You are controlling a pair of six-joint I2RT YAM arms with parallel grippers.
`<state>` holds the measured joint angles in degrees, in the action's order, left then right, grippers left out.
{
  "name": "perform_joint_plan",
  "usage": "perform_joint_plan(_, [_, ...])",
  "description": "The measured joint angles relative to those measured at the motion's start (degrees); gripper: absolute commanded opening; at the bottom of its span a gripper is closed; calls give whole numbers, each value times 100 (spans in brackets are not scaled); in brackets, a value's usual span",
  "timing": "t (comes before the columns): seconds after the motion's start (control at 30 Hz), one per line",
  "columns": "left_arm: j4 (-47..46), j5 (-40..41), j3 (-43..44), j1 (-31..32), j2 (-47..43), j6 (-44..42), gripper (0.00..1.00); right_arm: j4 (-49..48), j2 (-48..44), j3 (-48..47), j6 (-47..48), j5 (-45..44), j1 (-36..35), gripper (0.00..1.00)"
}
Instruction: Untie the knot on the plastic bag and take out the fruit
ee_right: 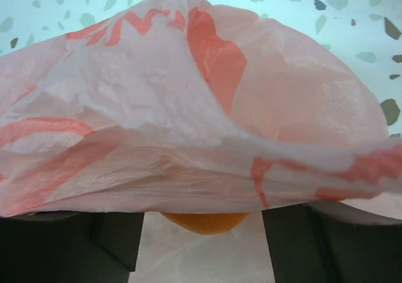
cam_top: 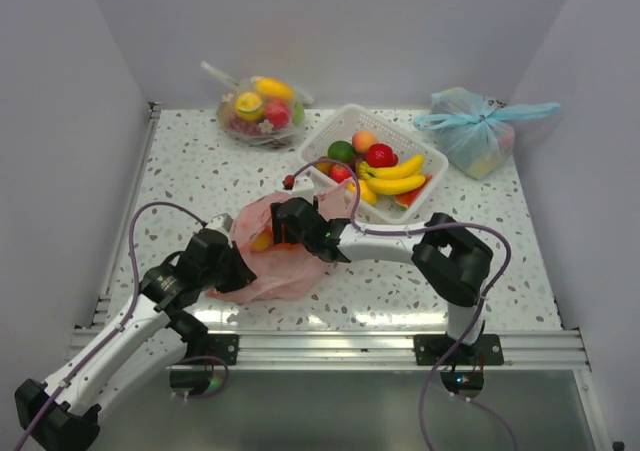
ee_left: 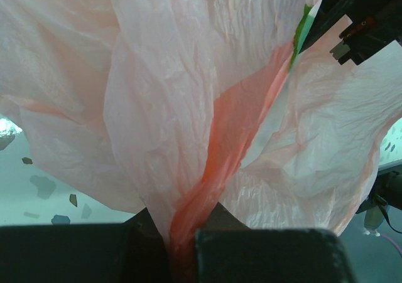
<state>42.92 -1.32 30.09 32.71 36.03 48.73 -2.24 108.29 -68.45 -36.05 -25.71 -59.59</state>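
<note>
Bag (cam_top: 290,271) looks untied; my left hand (ee_left: 188,248) pinches it, my right hand (ee_right: 201,248) (fingers spread) is at the orange (ee_right: 204,222), not out yet.

Bright, even light; wrist views tinted and soft up close.

From above, diffuse overhead light fills the white walls (cam_top: 350,31) and the table (cam_top: 200,171). Shadows under the arms are faint and soft-edged, and pale glare streaks the table's near edge. That view is sharp throughout, though the walls lean outward towards the corners. In the left wrist view the bag (ee_left: 188,76) is lit from behind, glowing and nearly washed out at the top, while the left fingers (ee_left: 264,258) are black, blurred masses. In the right wrist view the creases of the film are crisp, the right fingers (ee_right: 63,251) are dark, and the fruit (ee_right: 204,222) sits in shade. In both wrist views the table looks cyan and its specks are slightly soft.
</note>
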Motion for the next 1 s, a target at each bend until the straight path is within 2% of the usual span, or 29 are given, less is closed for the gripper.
perform_joint_plan(0.03, [0,0,0,0,0,0,2,-48,0,0,26,63,2,60])
perform_joint_plan(0.07, [0,2,0,0,0,2,3,-92,-2,0,63,144,9,49])
perform_joint_plan(0.2, [0,7,-2,0,39,2,3,-284,-76,133,229,439,11,31])
perform_joint_plan(0.3, [0,28,0,0,70,7,3,-297,-293,345,391,754,11,20])
perform_joint_plan(0.43, [0,98,0,0,127,13,3,-234,-688,540,645,1182,9,11])
perform_joint_plan(0.77, [2,232,2,0,212,17,3,50,-1781,516,1318,2470,9,5])
perform_joint_plan(1.0, [4,289,2,0,243,17,3,769,-2264,-251,1788,3241,129,5])
